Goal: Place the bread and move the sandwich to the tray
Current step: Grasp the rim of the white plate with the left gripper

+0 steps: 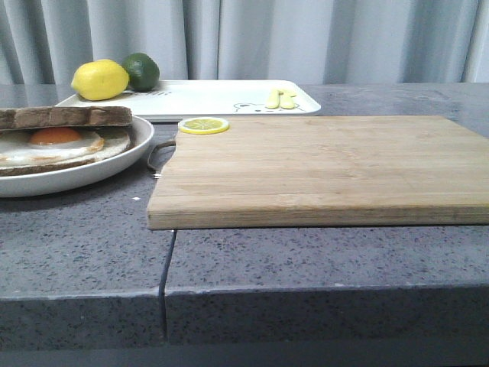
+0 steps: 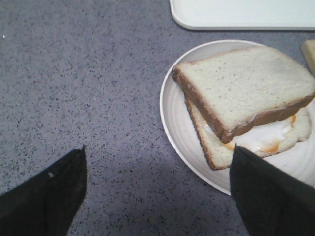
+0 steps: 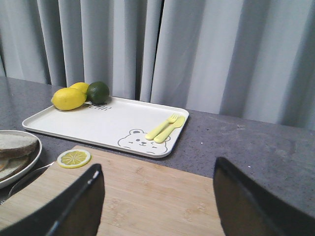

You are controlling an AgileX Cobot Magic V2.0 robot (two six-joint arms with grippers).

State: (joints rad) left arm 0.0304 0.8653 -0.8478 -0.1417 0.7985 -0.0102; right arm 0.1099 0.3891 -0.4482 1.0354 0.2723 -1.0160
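Note:
The sandwich (image 1: 53, 145) lies on a round white plate (image 1: 76, 177) at the front left. A bread slice (image 2: 246, 86) rests askew on top of the fried egg (image 2: 273, 135), which sits on a lower slice. My left gripper (image 2: 158, 150) hangs open over the grey counter just beside the plate (image 2: 179, 132), with one finger over the plate's rim and nothing between the fingers. The white tray (image 1: 214, 99) with a bear drawing (image 3: 143, 139) stands at the back. My right gripper (image 3: 158, 164) is open and empty above the cutting board (image 3: 147, 196). Neither gripper shows in the front view.
A wooden cutting board (image 1: 321, 164) fills the middle and right, with a lemon slice (image 1: 203, 125) at its back left corner. A lemon (image 1: 100, 79), an avocado (image 1: 142, 71) and a yellow fork and knife (image 1: 281, 99) lie on the tray. Curtains hang behind.

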